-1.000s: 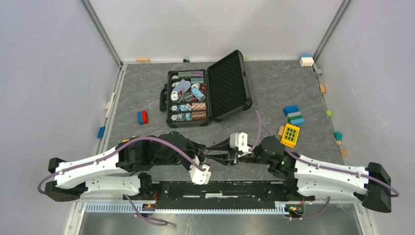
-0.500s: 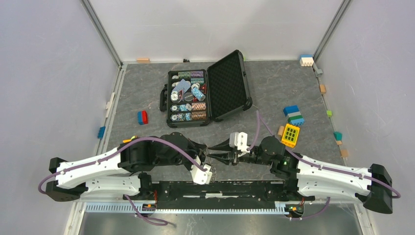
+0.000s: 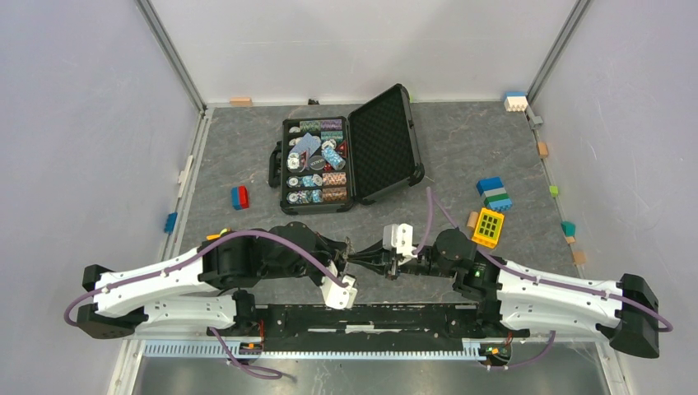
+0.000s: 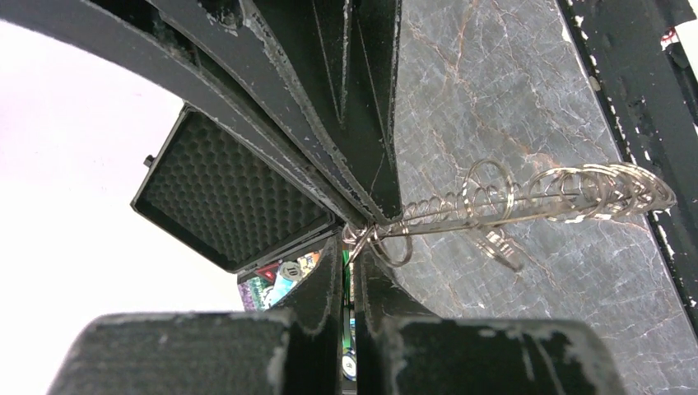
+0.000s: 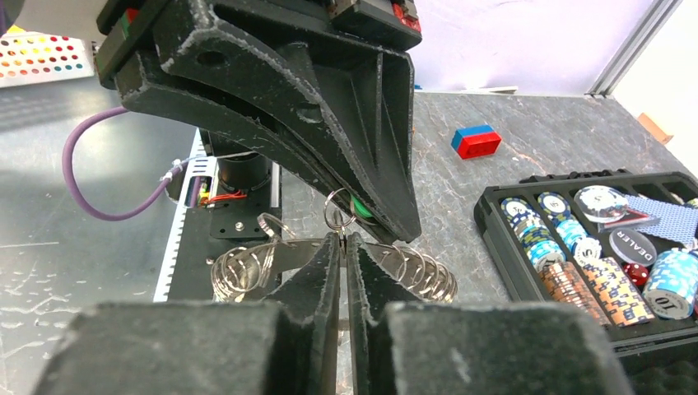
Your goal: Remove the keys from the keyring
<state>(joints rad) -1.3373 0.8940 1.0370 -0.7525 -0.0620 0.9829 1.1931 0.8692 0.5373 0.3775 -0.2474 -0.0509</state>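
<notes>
My two grippers meet tip to tip over the near middle of the table. In the left wrist view the thin silver keyring [image 4: 535,216] runs right from the tips, threaded with many small split rings, and a small coil of silver rings [image 4: 500,247] hangs under it. My left gripper [image 4: 354,247] [image 3: 346,257] is shut on a key whose green tag [image 4: 351,284] [image 5: 360,209] shows between its fingers. My right gripper [image 5: 343,240] [image 3: 355,260] is shut on the keyring, with coils of small rings [image 5: 420,276] on both sides. Most keys are hidden.
An open black case [image 3: 383,144] with poker chips [image 3: 313,169] stands behind the grippers. A red-blue block [image 3: 239,197] lies to the left. A yellow grid block [image 3: 487,227] and blue-green bricks [image 3: 495,194] lie to the right. Small blocks line the table's edges.
My right gripper has moved a little left, closer against the left gripper. The left wrist has stayed still. Both grips hold.
</notes>
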